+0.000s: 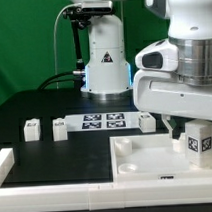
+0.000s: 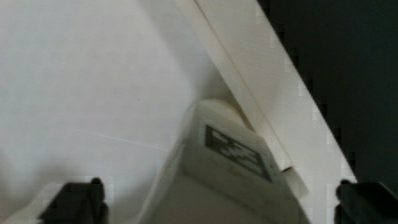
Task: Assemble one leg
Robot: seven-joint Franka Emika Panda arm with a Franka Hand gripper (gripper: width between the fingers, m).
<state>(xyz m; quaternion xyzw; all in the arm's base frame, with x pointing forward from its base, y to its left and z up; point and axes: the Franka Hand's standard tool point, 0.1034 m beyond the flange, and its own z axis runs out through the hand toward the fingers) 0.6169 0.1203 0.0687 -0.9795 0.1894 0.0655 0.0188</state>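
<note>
tabletop (image 1: 34,102), black, with a green backdrop behind it in the exterior view. the corner of a white raised frame (image 1: 5,164) sits at the lower left of the picture. to its right, at mid-height, a first spare leg (image 1: 33,127) and a second spare leg (image 1: 59,126) stand near each other without touching. the marker board (image 1: 100,120) lies at the centre, with the robot base (image 1: 104,59) rising behind it. a third spare leg (image 1: 145,120) stands just beside the marker board's right end. a large white square board (image 1: 147,164) fills the lower centre and right. at the far right, under the bulky white arm (image 1: 183,76), the tagged leg (image 1: 199,142) stands upright, its tag facing the camera. in the wrist view the gripper (image 2: 217,205) is spread wide. its dark fingertips (image 2: 71,202) stand far apart, and the tagged leg (image 2: 231,150) lies between them, touching neither.
</note>
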